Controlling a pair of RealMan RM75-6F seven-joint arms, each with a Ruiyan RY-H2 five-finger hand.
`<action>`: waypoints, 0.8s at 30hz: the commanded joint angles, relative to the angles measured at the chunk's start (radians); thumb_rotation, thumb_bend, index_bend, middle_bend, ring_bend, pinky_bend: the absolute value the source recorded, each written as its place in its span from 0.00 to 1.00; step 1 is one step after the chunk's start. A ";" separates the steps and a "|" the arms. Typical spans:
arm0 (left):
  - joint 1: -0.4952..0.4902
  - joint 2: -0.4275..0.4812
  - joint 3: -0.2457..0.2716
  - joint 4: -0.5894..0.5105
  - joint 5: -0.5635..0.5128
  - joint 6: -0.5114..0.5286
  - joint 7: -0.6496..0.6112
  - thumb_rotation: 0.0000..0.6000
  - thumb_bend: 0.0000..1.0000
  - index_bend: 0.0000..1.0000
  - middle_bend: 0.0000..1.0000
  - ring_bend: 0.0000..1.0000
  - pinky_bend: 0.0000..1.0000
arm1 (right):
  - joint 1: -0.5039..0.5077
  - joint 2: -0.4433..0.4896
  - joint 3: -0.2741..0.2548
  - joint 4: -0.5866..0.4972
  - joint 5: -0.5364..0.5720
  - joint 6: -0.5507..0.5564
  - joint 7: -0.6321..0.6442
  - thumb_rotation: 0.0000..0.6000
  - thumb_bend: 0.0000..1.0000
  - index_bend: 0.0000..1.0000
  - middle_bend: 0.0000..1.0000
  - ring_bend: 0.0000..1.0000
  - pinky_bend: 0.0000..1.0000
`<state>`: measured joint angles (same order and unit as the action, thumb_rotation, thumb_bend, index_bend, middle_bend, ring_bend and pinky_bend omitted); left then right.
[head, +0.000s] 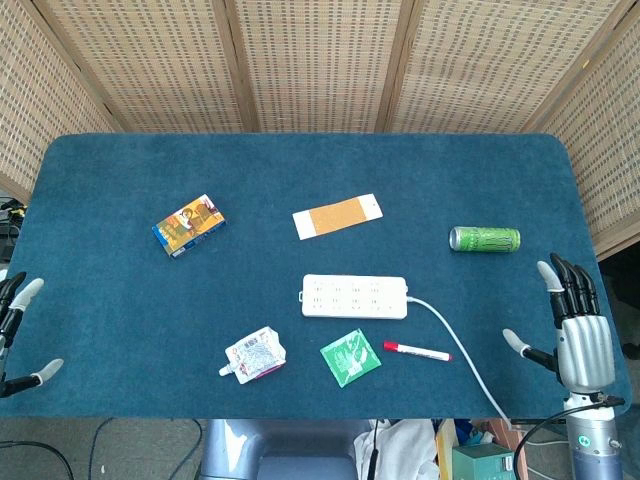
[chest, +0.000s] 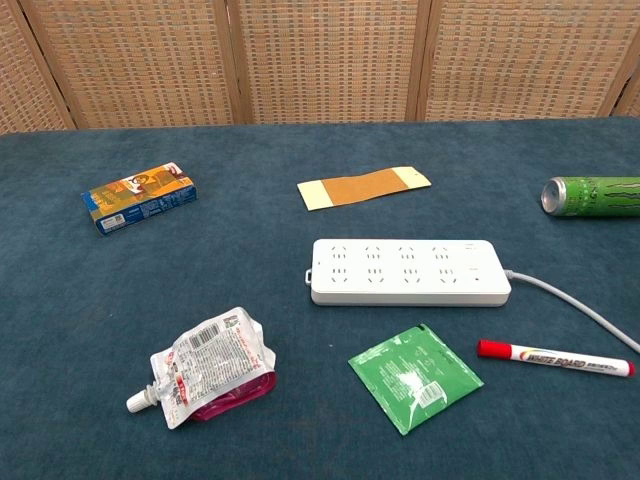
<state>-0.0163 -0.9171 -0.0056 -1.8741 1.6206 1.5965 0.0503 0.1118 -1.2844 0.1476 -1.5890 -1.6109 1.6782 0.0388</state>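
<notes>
My right hand (head: 575, 325) hovers at the table's right front corner, fingers spread apart and holding nothing; the green can (head: 484, 239) (chest: 592, 196) lying on its side is the thing nearest to it. My left hand (head: 17, 330) shows only partly at the left front edge, fingers apart, holding nothing. Neither hand appears in the chest view. A white power strip (head: 355, 296) (chest: 408, 271) lies mid-table, its cable running to the right front. In front of it lie a red-capped whiteboard marker (head: 417, 351) (chest: 554, 359), a green sachet (head: 350, 357) (chest: 414, 377) and a spouted pouch (head: 254, 356) (chest: 208, 365).
A small colourful box (head: 188, 225) (chest: 139, 197) lies at the left, and a tan and white flat card (head: 338, 216) (chest: 363, 187) behind the power strip. The blue table cloth (head: 120, 290) ends at woven screens (head: 320, 60) behind. Clutter sits below the front edge.
</notes>
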 joint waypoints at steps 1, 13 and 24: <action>0.001 0.001 -0.001 0.001 0.002 0.004 -0.004 1.00 0.00 0.00 0.00 0.00 0.00 | 0.000 0.000 0.000 0.000 0.000 0.000 0.000 1.00 0.00 0.00 0.00 0.00 0.00; -0.002 -0.001 -0.010 0.001 -0.014 -0.001 0.000 1.00 0.00 0.00 0.00 0.00 0.00 | 0.005 0.164 -0.067 -0.243 0.146 -0.230 -0.343 1.00 0.00 0.00 0.27 0.31 0.26; -0.026 -0.021 -0.037 -0.021 -0.089 -0.045 0.068 1.00 0.00 0.00 0.00 0.00 0.00 | 0.278 0.077 0.008 -0.074 0.214 -0.627 -0.149 1.00 0.84 0.01 0.91 1.00 1.00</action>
<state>-0.0385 -0.9339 -0.0378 -1.8909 1.5415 1.5575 0.1097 0.2933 -1.1695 0.1373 -1.7220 -1.4354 1.1782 -0.1376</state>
